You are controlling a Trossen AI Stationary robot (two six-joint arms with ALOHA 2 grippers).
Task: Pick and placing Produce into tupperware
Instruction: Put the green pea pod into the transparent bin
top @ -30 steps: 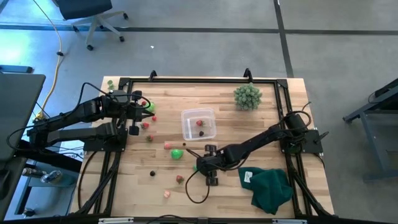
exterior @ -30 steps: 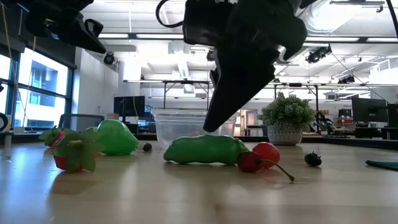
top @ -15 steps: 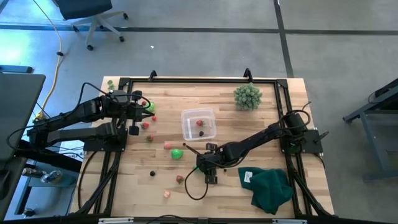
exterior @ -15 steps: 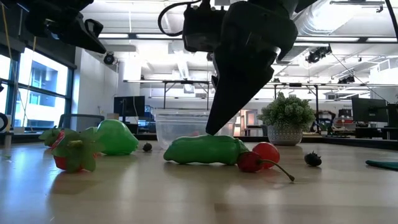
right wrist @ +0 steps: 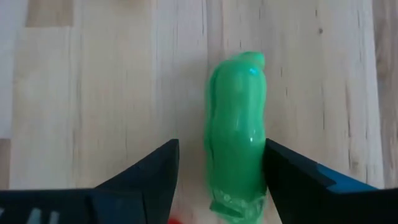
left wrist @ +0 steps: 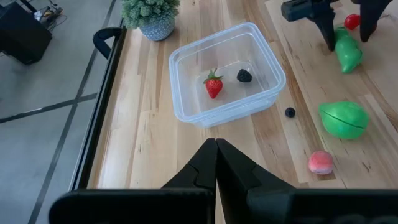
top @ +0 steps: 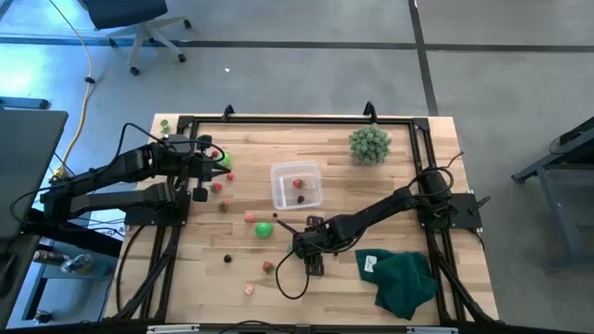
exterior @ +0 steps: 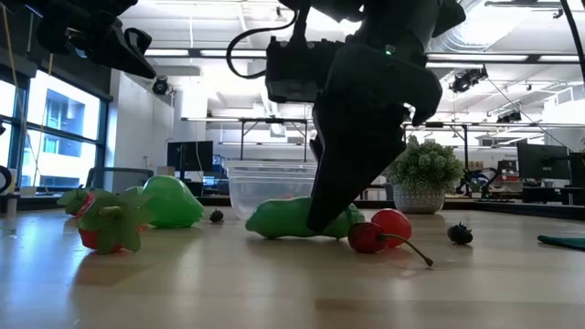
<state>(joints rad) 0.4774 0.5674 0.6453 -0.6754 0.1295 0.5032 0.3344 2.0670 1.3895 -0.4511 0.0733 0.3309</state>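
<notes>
Right gripper [top: 299,247]: lowered to the table top near the table's middle front; fingers [right wrist: 146,171] spread apart, one on each side of the green elongated piece [right wrist: 236,134], not closed on it.
Green elongated piece: lies flat on the wooden table [top: 390,186] between the right gripper's fingers, its length running along them; the low view shows it resting on the surface with the gripper in front of it [exterior: 283,219].
Red cherry-like pieces [exterior: 384,228]: just beside one end of the green piece, one with a thin stem.
Dark berry [exterior: 460,234]: on the table, farther out on the same side as the red pieces.
Tupperware [top: 296,186]: near the right gripper, beyond it toward the table's far edge; upright and open, holding a strawberry [left wrist: 213,84] and a dark berry [left wrist: 244,75].
Green ball [top: 264,228]: between the right gripper and the tupperware, offset toward the left arm; a pink piece [left wrist: 321,162] sits near it.
Other produce [top: 268,266]: small bits scattered on the table on the left arm's side of the right gripper.
Bushy ball [top: 369,144]: well apart, near the far edge.
Dark green cloth [top: 404,280]: near the right arm, at the front right.
Left gripper [left wrist: 216,155]: well apart at the table's left side, raised, fingers pressed together, holding nothing.
</notes>
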